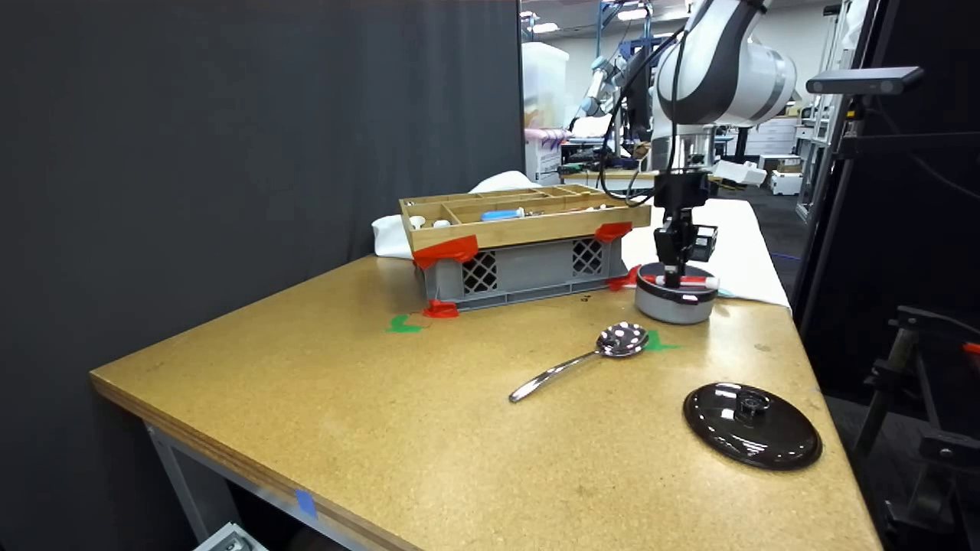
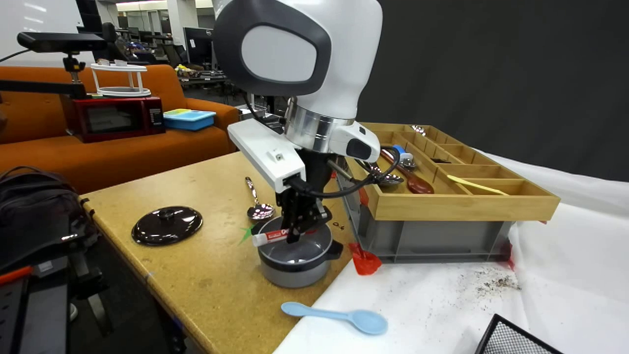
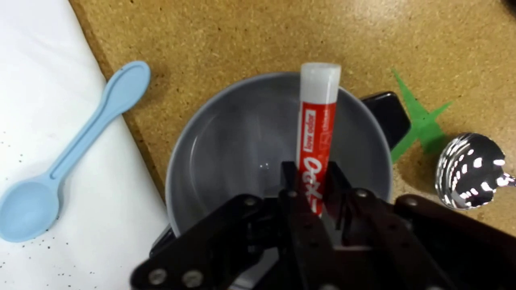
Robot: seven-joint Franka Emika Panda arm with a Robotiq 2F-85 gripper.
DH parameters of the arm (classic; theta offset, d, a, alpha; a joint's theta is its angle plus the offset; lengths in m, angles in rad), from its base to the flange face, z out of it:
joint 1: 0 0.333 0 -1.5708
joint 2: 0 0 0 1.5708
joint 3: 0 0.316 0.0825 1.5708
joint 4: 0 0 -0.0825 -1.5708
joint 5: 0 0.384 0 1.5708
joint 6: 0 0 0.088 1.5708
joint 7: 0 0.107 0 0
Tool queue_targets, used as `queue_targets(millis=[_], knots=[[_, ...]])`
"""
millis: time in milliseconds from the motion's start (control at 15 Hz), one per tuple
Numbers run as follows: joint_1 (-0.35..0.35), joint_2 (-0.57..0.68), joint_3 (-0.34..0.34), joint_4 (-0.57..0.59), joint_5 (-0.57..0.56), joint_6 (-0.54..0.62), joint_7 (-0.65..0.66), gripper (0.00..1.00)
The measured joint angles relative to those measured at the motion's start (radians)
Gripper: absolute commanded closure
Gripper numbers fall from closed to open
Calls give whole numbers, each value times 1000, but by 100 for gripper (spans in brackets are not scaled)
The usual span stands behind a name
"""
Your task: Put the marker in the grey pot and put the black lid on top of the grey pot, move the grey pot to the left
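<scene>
The red marker with its white end [image 3: 318,125] lies level between the fingers of my gripper [image 3: 311,177], which is shut on it. Directly beneath is the grey pot [image 2: 295,276], upright and uncovered, with black side handles. In both exterior views my gripper [image 1: 674,277] is over the pot's opening, the marker [image 1: 697,282] at about rim height. Its white end reaches past the rim as seen from the wrist. Whether the marker touches the rim, I cannot tell. Flat on the table, apart from the pot, rests the black lid [image 1: 754,436], knob upward, also visible as a lid [image 2: 164,228] near the table edge.
A shiny metal spoon [image 1: 582,363] lies close to the pot. Beside the pot stands a grey crate [image 1: 521,268] carrying a wooden tray [image 2: 467,209] of utensils. A light blue spoon [image 2: 339,317] lies across the white cloth's edge. A black mesh item [image 2: 516,339] sits nearby.
</scene>
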Motion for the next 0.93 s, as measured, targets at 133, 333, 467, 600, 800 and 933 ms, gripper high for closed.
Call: queue_targets(millis=[133,333,467,600,800,933], knots=[[-4,0,0,0,0,0,2,44],[-4,-1,7,0,1,0,2,21],[0,-7,18,0,0,0,6,7],[9,-22,31,-3,0,0,14,0],[28,-77,69,-30,1,-4,17,0],[42,-131,107,-62,11,-19,10,0]])
